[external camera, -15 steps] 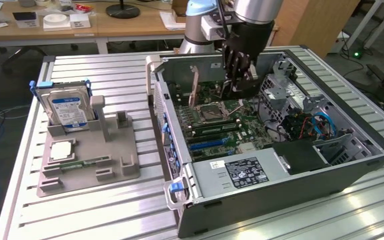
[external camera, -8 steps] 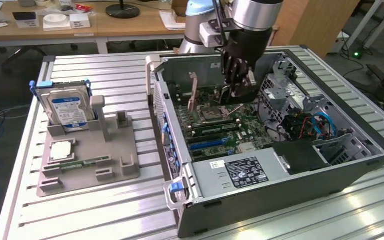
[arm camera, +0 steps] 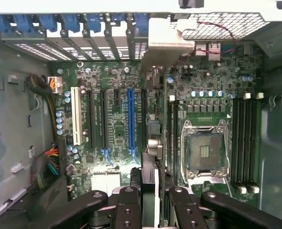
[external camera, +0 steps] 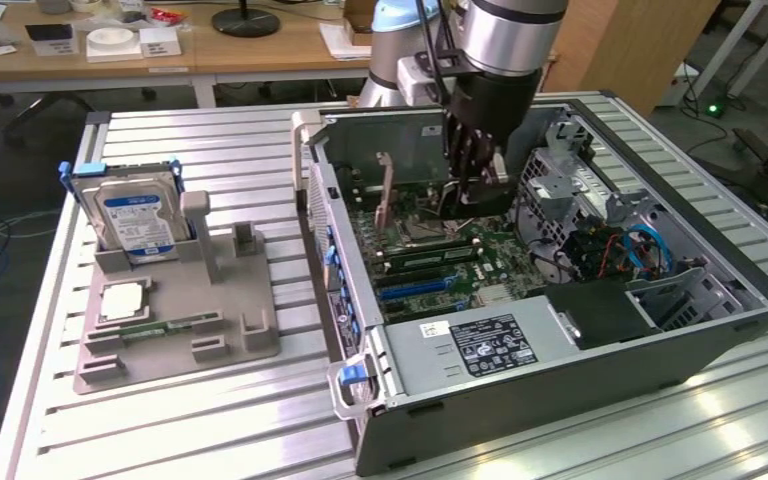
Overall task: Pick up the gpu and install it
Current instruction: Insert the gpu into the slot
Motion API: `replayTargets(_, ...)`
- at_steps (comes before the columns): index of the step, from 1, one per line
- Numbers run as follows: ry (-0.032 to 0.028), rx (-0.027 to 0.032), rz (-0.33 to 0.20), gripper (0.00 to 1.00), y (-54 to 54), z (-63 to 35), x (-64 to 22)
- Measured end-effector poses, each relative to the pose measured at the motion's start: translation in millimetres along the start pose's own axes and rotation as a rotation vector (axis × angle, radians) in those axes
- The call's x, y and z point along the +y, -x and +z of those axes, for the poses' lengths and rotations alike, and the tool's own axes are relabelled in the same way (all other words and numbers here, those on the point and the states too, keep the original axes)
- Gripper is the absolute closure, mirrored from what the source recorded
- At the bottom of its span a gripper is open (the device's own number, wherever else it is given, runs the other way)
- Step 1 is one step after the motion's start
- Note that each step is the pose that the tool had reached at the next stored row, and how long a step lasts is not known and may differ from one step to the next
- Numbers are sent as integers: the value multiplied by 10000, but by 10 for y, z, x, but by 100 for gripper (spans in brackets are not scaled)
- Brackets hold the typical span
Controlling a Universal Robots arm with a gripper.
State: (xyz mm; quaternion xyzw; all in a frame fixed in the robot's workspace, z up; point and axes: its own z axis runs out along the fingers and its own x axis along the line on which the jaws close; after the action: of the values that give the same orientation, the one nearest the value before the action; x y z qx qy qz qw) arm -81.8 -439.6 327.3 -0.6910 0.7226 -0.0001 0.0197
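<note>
gpu (arm camera: 150,167) edge-on, gripper (arm camera: 151,198) clamped on it, low over motherboard (arm camera: 112,119), just beside blue slot (arm camera: 130,119). Exterior view: 12 o'clock of power supply (external camera: 491,350). Risk: bracket (arm camera: 166,45) snags case rear wall (arm camera: 41,45); a skewed edge misses the slot.

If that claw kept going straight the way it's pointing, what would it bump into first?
The motherboard: the gripper points down at it, so the gpu it holds would probably touch first, beside the blue slot.

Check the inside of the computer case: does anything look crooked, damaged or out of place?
Nothing stands out. The gripper holds the gpu on edge, parallel to the expansion slots; the CPU socket is empty.
</note>
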Motion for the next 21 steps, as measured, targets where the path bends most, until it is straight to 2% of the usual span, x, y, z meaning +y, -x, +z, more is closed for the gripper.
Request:
replayTargets(4, -1, 0, 1, 73, -14, 23, 9)
replayTargets(8, 0, -1, 1, 73, -17, 54, 71)
replayTargets(16, 0, -4, 0, 73, -102, 65, 73)
replayTargets(21, -1, -5, 2, 73, -122, 108, 157)
